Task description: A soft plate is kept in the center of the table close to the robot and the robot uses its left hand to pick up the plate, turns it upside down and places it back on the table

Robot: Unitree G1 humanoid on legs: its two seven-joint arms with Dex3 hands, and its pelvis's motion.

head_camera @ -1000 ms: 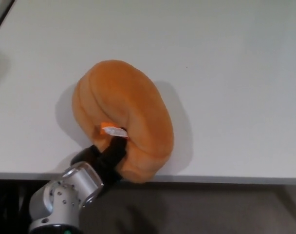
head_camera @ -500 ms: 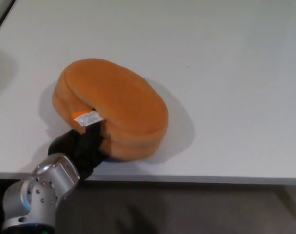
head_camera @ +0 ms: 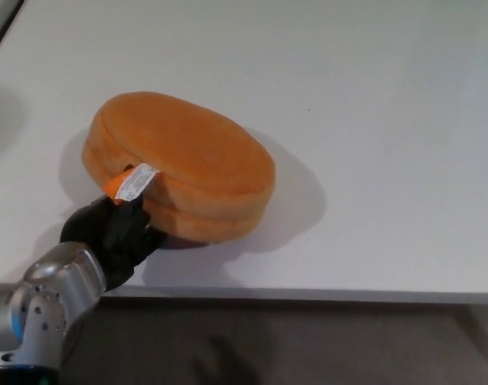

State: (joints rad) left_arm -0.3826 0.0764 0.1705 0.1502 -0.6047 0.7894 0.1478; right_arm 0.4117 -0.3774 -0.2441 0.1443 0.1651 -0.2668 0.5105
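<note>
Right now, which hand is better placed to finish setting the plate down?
The left hand: it is at the near-left edge of the orange plate, by the white tag. The right hand is not in view.

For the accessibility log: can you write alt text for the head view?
The robot's left hand grips the near-left edge of an orange plush plate, beside its white tag, on a white table. No right hand shows.

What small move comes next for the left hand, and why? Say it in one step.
Probably lower the near edge the last bit and let go. The orange plate lies nearly flat on the white table, smooth domed side up, but the left hand sits at its near-left rim by the white tag, and that edge looks slightly raised with shadow under it.
</note>
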